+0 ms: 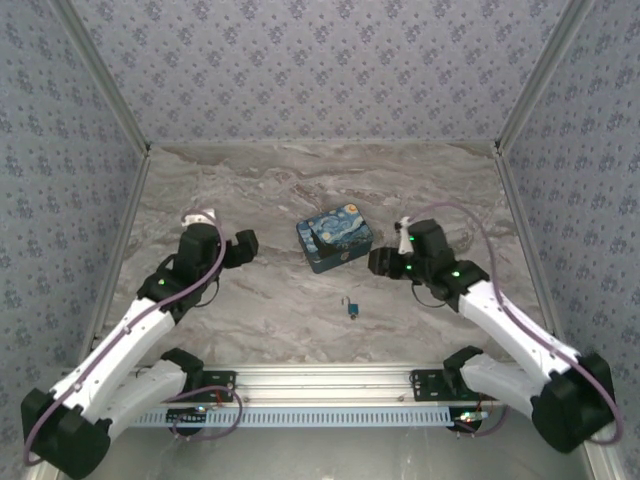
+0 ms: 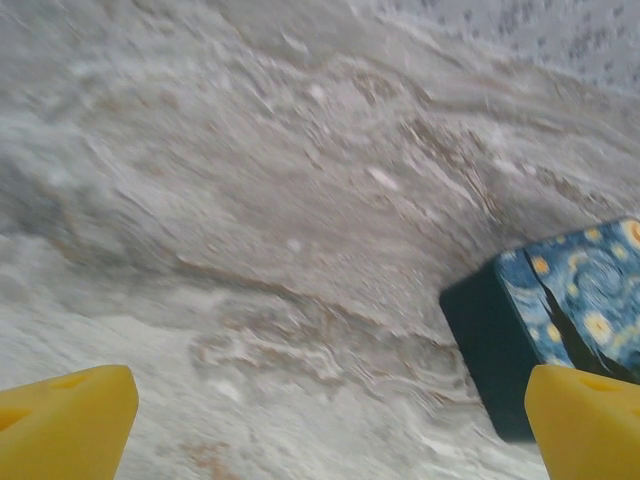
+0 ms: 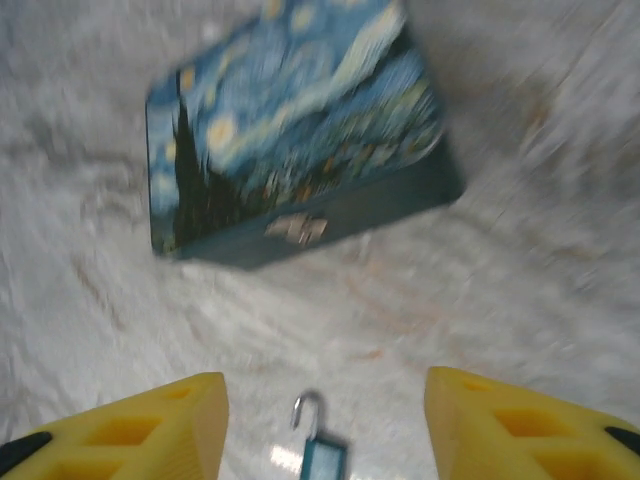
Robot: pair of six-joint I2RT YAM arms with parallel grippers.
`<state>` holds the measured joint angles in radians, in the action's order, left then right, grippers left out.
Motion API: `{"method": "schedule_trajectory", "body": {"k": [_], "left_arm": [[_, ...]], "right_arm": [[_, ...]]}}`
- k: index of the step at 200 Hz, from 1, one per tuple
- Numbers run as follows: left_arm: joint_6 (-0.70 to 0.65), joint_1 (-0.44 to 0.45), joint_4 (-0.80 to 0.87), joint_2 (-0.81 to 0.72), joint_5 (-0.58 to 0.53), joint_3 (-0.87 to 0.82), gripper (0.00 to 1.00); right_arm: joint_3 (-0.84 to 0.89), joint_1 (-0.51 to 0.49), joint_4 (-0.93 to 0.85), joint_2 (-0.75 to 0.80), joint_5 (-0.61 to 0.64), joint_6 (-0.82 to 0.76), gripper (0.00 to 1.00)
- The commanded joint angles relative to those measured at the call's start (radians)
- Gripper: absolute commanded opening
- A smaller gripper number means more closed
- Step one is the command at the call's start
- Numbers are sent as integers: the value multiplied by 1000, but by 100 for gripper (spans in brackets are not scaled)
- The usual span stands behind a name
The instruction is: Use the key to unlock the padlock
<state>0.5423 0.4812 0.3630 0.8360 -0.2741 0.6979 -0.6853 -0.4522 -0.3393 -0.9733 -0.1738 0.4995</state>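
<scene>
The padlock point(image 1: 351, 305), tiny with a blue-teal body, lies on the marble table in front of the painted box. In the right wrist view the padlock point(image 3: 322, 455) sits low between my yellow fingers, and its silvery shackle curves like a hook with one end free. My right gripper point(image 1: 378, 262) point(image 3: 325, 400) is open, hovering right of the box with nothing between its jaws. My left gripper point(image 1: 246, 246) point(image 2: 330, 430) stands wide open over bare table, left of the box. The key is too small to make out.
The blue-and-yellow swirl-painted tin box point(image 1: 335, 238) point(image 3: 290, 130) point(image 2: 570, 300) sits mid-table, lid down, with its clasp point(image 3: 297, 229) facing my right gripper. Patterned walls enclose the table on three sides. A metal rail point(image 1: 320, 380) runs along the near edge.
</scene>
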Motion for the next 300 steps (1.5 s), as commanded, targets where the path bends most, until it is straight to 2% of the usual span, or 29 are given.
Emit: {"method": "schedule_trajectory", "body": {"k": [1, 31, 62, 97, 141, 183, 208, 238, 266, 286, 300], "left_arm": [[-98, -12, 22, -57, -143, -23, 99], [-182, -13, -28, -116, -227, -57, 99], [-261, -15, -104, -176, -249, -119, 99], [-340, -16, -185, -263, -243, -216, 99], [-362, -31, -193, -305, -254, -252, 99], [-354, -69, -184, -277, -248, -267, 99], [-338, -105, -185, -248, -236, -276, 99], [-318, -168, -208, -219, -197, -291, 99], [-291, -216, -233, -172, -147, -294, 100], [-288, -228, -257, -134, -132, -294, 99], [-296, -239, -283, -112, -135, -300, 100]], "right_arm": [[35, 98, -15, 85, 53, -14, 62], [74, 268, -2, 185, 51, -42, 75], [108, 414, 8, 249, 88, -75, 100], [78, 480, -27, 272, 204, -180, 100], [138, 520, 91, 291, 345, -248, 100], [344, 532, 308, 321, 420, -353, 100], [441, 548, 421, 317, 434, -338, 100], [554, 571, 652, 251, 488, -271, 100], [552, 614, 805, 131, 341, -324, 100], [511, 609, 897, -9, 238, -372, 100], [479, 583, 975, -117, 215, -412, 100]]}}
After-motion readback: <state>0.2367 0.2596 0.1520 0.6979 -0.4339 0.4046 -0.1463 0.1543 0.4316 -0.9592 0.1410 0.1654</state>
